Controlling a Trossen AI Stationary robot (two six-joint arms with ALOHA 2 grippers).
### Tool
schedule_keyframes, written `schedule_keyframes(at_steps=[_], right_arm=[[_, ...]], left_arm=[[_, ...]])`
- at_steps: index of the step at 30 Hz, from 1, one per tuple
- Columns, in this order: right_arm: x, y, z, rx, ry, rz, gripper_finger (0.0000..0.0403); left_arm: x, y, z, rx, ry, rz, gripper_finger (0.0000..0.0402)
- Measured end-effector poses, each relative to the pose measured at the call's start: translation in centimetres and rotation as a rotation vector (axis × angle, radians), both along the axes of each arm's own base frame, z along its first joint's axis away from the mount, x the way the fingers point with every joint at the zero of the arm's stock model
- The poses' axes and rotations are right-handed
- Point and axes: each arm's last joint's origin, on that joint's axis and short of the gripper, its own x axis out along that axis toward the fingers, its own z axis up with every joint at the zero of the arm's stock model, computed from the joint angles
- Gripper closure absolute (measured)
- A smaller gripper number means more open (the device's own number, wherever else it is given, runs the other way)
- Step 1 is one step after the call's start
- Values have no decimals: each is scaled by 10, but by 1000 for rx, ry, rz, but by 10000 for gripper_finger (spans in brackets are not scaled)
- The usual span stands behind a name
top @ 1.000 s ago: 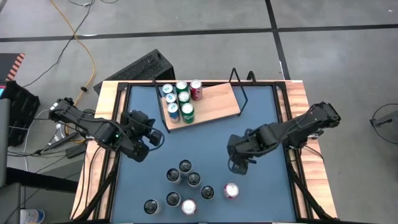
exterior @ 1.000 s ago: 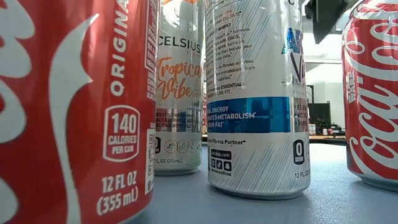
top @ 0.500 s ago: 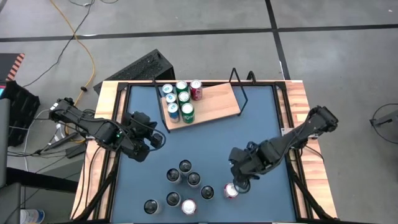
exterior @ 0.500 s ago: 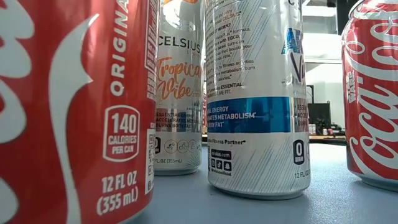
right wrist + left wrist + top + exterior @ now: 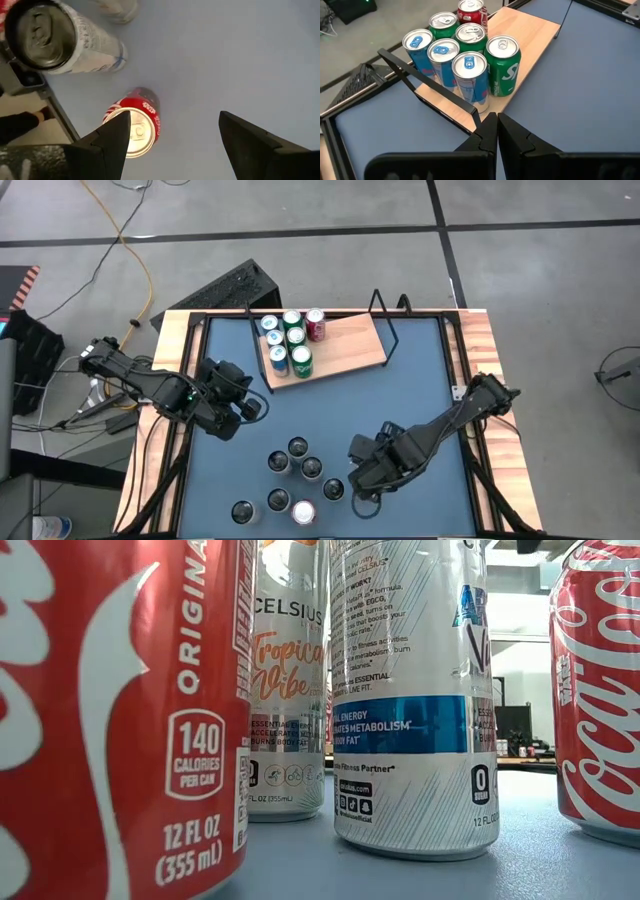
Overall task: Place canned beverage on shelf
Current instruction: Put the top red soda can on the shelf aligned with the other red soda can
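The shelf (image 5: 520, 40), bearing seven cans, was seen just ahead of the left gripper (image 5: 496, 131), whose jaws were pressed together on nothing. The right gripper's (image 5: 172, 132) jaws were spread wide, empty, above a red can (image 5: 134, 125) near one finger.

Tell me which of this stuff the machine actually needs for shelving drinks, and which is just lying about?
Part of the job:
- shelf, with seven cans already on it
- loose cans on the blue table
- red cola can below the open right claw
- left claw, shut, facing the shelf

Just lying about:
- yellow cable on the floor
- black box
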Motion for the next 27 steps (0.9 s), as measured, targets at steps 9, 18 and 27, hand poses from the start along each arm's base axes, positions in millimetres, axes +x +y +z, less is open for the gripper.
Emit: schedule_keyframes(at_steps=[9, 18, 27], right_arm=[[11, 14, -9, 138, 13, -36, 117], [7, 12, -7, 171, 58, -44, 105], [6, 11, -10, 164, 75, -146, 8]], left_arm=[[0, 0, 0, 41, 26, -25, 402], [8, -3, -6, 84, 42, -8, 402], [27, -14, -24, 69, 141, -62, 402]])
